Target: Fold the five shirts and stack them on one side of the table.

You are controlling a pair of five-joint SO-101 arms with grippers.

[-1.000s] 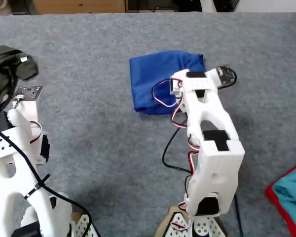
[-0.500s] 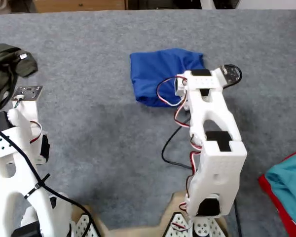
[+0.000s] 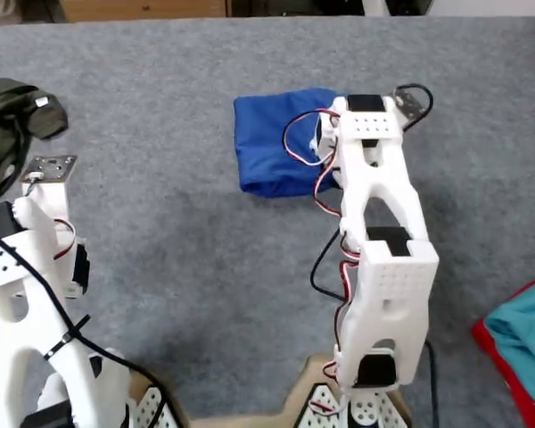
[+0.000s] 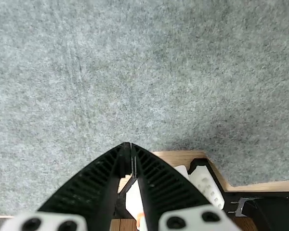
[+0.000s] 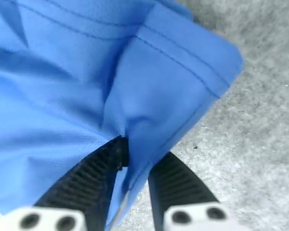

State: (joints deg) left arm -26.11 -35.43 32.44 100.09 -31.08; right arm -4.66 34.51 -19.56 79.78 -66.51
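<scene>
1. My right gripper [image 5: 140,153] was clamped on a fold of the blue shirt [image 5: 86,72], with cloth pinched between its two black fingers [image 5: 94,173].
2. From above, that arm [image 3: 379,232] reached out over the near-right corner of the blue shirt [image 3: 272,143], which lay bunched in a rough square towards the far middle of the grey table [image 3: 187,232].
3. My left gripper [image 4: 130,147] was closed on nothing, fingertips touching, above bare grey felt by the table's near wooden edge [image 4: 183,155].
4. A dark green shirt [image 3: 13,125] sat crumpled at the left edge, well apart from the blue one.
5. At the right edge lay a teal shirt [image 3: 526,334] on top of a red cloth [image 3: 508,374].
</scene>
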